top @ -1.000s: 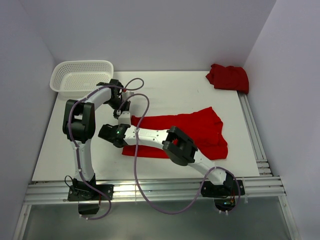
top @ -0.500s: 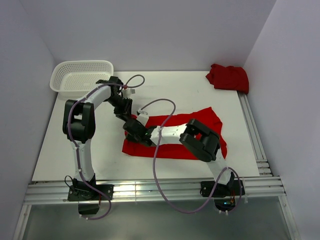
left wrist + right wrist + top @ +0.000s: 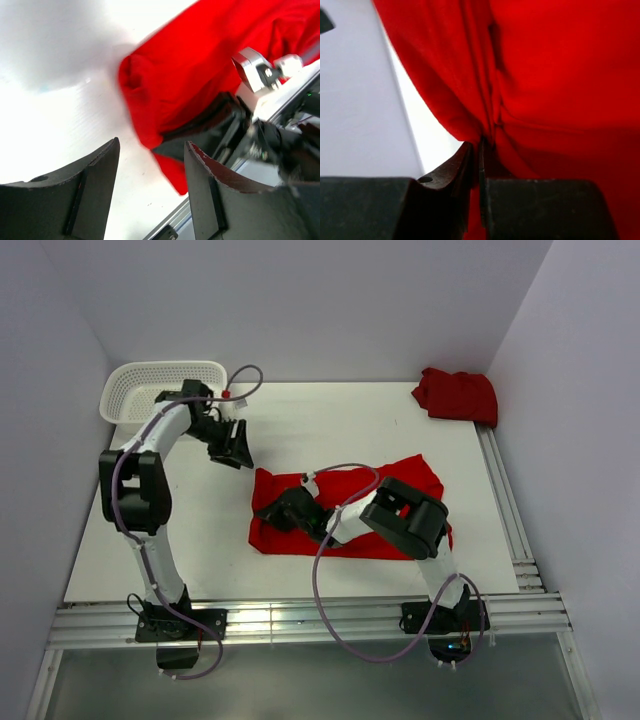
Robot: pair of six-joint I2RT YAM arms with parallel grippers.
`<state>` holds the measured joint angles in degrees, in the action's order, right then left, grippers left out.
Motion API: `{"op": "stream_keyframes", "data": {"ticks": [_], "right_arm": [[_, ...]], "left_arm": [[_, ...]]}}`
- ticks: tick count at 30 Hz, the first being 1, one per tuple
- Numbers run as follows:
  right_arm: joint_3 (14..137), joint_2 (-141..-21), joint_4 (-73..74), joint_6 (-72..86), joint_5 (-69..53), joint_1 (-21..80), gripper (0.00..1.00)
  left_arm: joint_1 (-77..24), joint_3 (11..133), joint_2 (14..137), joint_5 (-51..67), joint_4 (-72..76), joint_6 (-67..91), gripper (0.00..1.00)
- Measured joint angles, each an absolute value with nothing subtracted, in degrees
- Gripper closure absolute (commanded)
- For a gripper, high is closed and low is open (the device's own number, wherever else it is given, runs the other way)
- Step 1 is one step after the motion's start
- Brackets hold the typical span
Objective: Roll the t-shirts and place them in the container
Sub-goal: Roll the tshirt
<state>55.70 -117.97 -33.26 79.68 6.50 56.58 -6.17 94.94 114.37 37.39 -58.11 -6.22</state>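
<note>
The right fingers are pinched almost closed on the left edge of the flattened t-shirt, which lies mid-counter toward the near side. The left fingers hang spread wide with nothing between them, above bare counter just far-left of that edge. The second t-shirt sits bunched in the far right corner, well apart. A white basket fills the far left corner.

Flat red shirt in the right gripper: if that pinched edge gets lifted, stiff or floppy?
Likely floppy: the t-shirt bunches into soft folds at the right gripper. Probably light, thin fabric, so it should drape and trail rather than lift as a sheet. Pushed, it would likely wrinkle on the table.
</note>
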Motion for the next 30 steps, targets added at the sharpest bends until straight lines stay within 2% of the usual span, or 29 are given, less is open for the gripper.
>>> {"op": "stream_keyframes", "data": {"ticks": [5,14,30], "right_arm": [[51.3,-118.6,-41.3,84.7,4.4,55.8,1.00],[49.2,-119.9,-46.9,88.8,3.0,55.2,1.00],[47.5,-120.6,-50.6,91.3,2.0,54.6,1.00]], "left_arm": [[-2.1,90.4,111.5,40.1,-57.6,-9.0,0.44],[-2.7,79.8,114.0,43.3,-54.3,-11.3,0.48],[-8.6,78.2,118.8,43.6,-44.8,-1.7,0.60]]}}
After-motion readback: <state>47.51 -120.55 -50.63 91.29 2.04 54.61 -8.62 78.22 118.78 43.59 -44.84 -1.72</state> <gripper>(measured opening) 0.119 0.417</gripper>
